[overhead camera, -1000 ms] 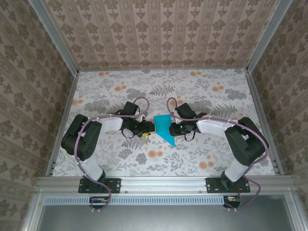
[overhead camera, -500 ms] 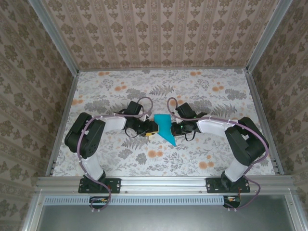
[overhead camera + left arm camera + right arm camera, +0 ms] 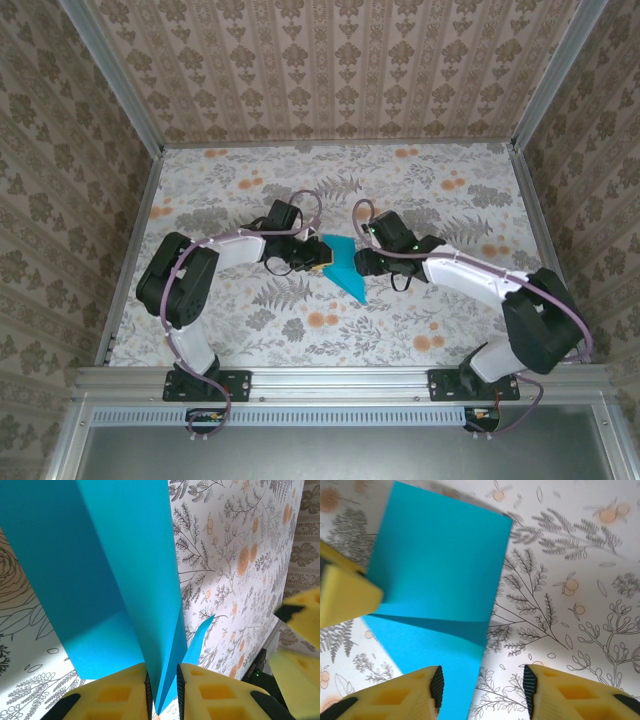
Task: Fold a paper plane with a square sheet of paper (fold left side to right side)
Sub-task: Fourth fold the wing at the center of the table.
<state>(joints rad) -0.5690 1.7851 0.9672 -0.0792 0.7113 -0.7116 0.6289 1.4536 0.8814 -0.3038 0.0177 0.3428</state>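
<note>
From the near edge, where the two arm bases are bolted, both arms reach in to the middle of the flowered table [image 3: 450, 320] and meet over the blue paper [image 3: 345, 272]. It lies a little below the centre of the overhead picture. Its long axis slants from upper left to lower right, with the sharp tip pointing to the lower right, toward the near side.

The left gripper [image 3: 314, 256] is on the paper's left edge. In its own camera the yellow pads [image 3: 115, 695] sit at the bottom of the frame, pinched onto a raised fold that runs straight up the picture from between them.

The right gripper [image 3: 364, 262] is just beside the paper's right edge with its jaws apart and nothing in them. In its camera the paper lies ahead and to the left, and only a strip reaches down beside its left finger. So the left arm has the sheet, and I'd judge any right-hand grasp needs a shift to the left.

How many layers are stacked I can't make out. The left gripper hides that edge from above, and the upper flap casts a shadow, so it probably isn't flat.
</note>
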